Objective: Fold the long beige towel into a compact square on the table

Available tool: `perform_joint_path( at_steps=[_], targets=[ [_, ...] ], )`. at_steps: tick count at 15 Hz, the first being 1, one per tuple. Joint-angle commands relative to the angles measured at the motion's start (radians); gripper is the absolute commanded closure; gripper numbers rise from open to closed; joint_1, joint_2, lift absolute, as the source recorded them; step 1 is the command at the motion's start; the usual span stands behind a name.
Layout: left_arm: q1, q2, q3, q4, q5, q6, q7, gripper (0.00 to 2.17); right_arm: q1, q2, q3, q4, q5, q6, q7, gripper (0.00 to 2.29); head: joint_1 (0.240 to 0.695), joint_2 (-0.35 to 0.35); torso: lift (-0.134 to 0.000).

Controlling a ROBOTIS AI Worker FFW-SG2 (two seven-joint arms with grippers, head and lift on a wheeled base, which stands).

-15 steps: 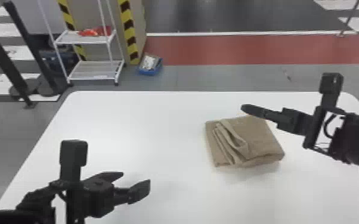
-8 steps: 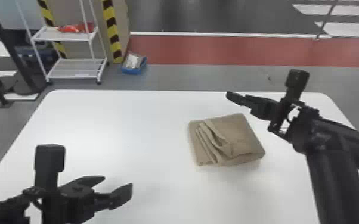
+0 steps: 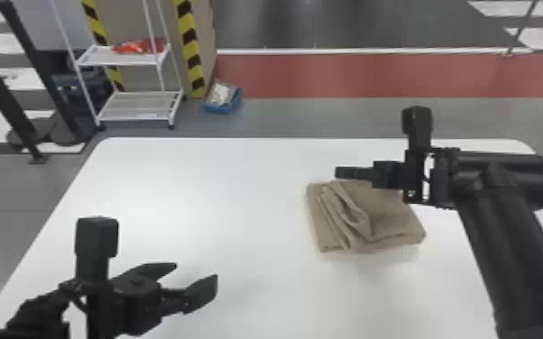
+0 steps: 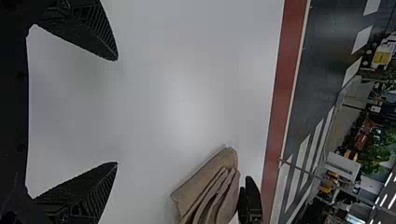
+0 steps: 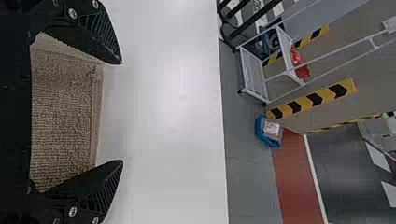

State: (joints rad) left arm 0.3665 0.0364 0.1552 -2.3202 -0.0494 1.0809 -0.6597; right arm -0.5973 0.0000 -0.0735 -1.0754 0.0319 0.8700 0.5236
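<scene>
1. The right gripper (image 3: 339, 173), fingers spread, has come nearer the towel's (image 3: 388, 212) far edge; contact is perhaps absent.
2. Towel lies folded on the table (image 3: 221, 216); maybe only tidying remains.
3. Left gripper (image 4: 116, 111) stays spread.

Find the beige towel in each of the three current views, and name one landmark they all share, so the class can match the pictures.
Head view: the beige towel lies right of the table's middle, partly hidden by the right gripper.
Left wrist view: beyond the left gripper's fingertips, off to one side.
Right wrist view: seen between the right gripper's open fingers.
Shared landmark: the red floor strip beyond the table.
</scene>
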Motion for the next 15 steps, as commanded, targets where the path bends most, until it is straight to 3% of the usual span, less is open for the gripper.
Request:
perform_joint_path(
  at_steps=[1,7,11,13,14,15],
  targets=[
    [0.000,0.000,0.001,0.001,0.000,-0.002,0.000,0.08,-0.021,0.001,0.014,-0.001,0.005,0.074,0.001,0.15,0.695,0.048,-0.124],
    [-0.005,0.000,0.014,0.004,0.005,-0.002,-0.001,0.08,-0.039,0.001,0.072,-0.054,0.005,0.317,0.027,0.15,0.695,0.069,-0.124],
    [-0.005,0.000,0.015,0.004,0.005,-0.002,-0.001,0.08,-0.044,0.001,0.095,-0.081,0.019,0.433,0.082,0.15,0.695,0.090,-0.124],
    [-0.003,0.000,0.017,0.001,0.005,-0.002,-0.001,0.08,-0.004,0.001,0.095,-0.176,0.020,0.455,0.102,0.15,0.695,0.097,-0.124],
    [-0.005,0.000,0.017,0.001,0.005,-0.002,-0.001,0.08,0.024,0.001,0.092,-0.238,0.017,0.452,0.107,0.28,0.695,0.101,-0.124],
    [-0.003,0.000,0.018,0.001,0.005,-0.002,-0.001,0.08,0.053,0.001,0.089,-0.310,0.019,0.455,0.131,0.66,0.695,0.103,-0.124]
  ],
)
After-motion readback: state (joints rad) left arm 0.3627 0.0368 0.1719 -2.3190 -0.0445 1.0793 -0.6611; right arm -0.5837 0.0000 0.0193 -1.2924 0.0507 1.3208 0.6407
